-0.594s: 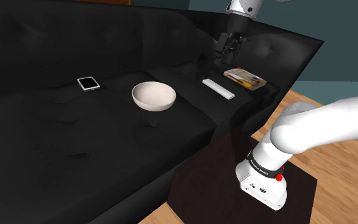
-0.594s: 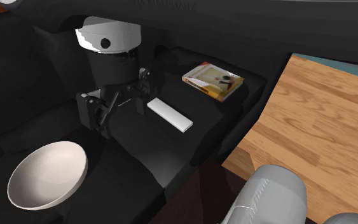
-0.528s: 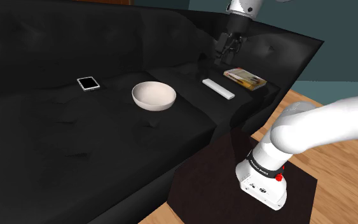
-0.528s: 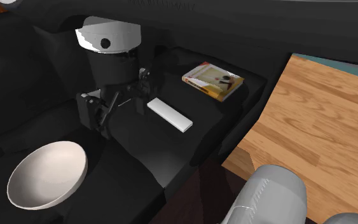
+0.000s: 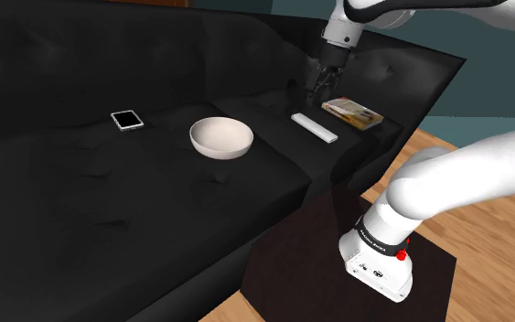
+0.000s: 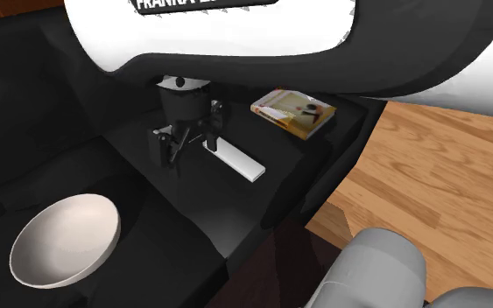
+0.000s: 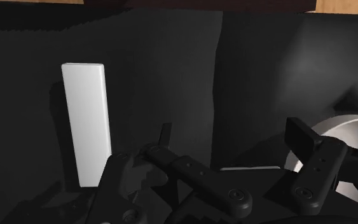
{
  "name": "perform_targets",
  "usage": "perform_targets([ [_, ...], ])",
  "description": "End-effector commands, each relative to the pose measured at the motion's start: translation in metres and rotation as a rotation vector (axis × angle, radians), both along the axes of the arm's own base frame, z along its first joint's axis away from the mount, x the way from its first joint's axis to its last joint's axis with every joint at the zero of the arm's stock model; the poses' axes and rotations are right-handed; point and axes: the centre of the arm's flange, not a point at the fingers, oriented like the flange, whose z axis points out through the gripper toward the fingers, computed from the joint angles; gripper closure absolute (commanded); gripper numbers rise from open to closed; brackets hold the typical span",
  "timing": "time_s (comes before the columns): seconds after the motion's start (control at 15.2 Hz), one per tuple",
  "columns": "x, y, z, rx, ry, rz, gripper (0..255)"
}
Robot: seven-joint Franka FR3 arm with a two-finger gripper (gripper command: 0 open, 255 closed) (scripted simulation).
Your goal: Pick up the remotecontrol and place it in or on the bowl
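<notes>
the remote lies flat on the sofa seat, near the bowl — likely light, stiff, slick; pinch across its narrow width, mid-length. the gripper hangs just beside it, fingers apart, empty.

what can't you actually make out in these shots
- Bowl, wrist view: mostly behind the gripper and cut off by the edge.
- Remote control, all views: plain white, no buttons to tell its ends apart.
- Book, second exterior view: cover print too small to read.
- Flat dark-screened device, shoulder view: too small to identify.
</notes>
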Motion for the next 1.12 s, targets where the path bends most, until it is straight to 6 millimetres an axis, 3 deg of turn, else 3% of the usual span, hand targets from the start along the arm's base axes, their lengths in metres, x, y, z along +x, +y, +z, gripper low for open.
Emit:
perform_targets([
  [0.0,0.007,-0.018,-0.017,-0.014,-0.001,-0.011,0],
  [0.99,0.056,-0.157,-0.13,-0.113,0.003,-0.097,0],
  [1.06,0.056,-0.158,-0.13,-0.113,0.003,-0.097,0],
])
